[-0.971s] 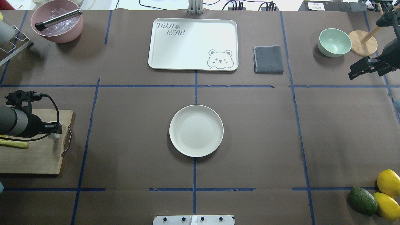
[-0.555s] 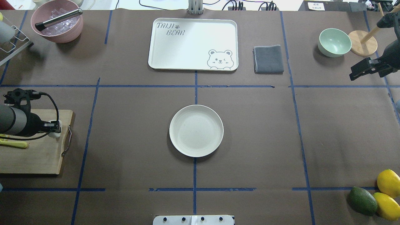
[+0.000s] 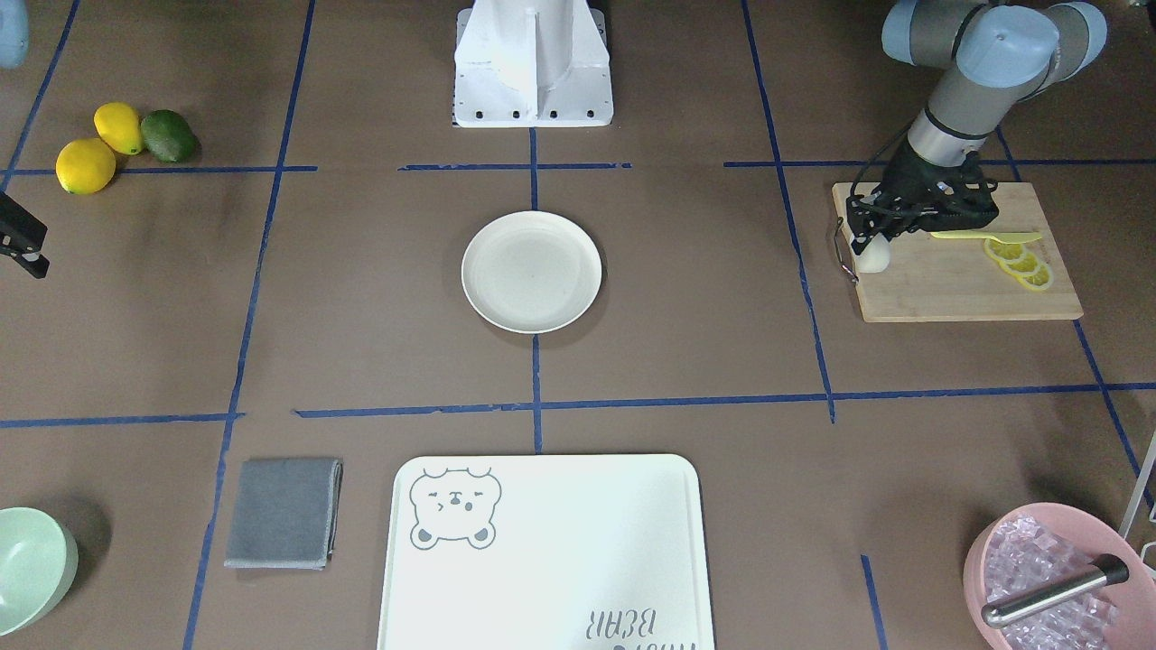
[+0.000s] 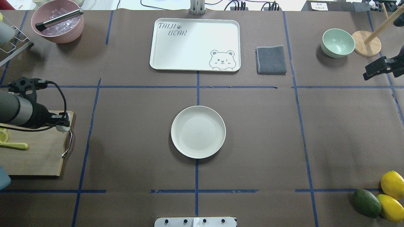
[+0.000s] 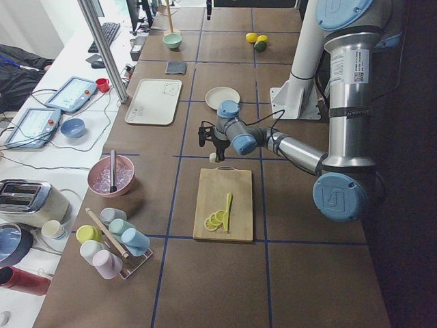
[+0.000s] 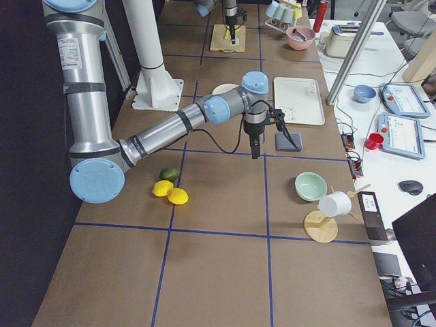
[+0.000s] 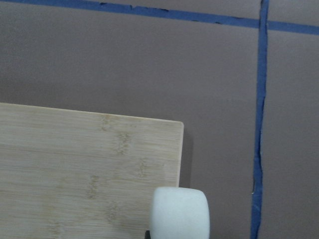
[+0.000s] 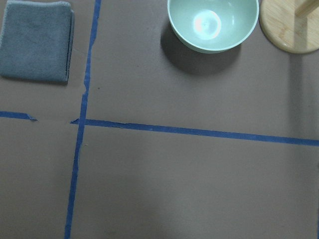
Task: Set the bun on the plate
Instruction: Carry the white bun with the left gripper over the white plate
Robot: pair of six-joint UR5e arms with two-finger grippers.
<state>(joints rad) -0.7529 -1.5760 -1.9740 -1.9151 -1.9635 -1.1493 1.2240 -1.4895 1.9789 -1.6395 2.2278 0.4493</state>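
**Left hand gripped the bun at an edge of the board.**
Front view: the left hand's fingers were closed on the bun at the board's edge on the plate's side, toward the right of the view. The plate sat mid-counter, well apart. The right hand hung at the left edge; how far open, I could not tell. Overhead: the bun showed white at the hand's tip, near the board's handle. Left wrist: the bun overlapped the board's side edge. Right wrist: a bowl and a cloth lay below.
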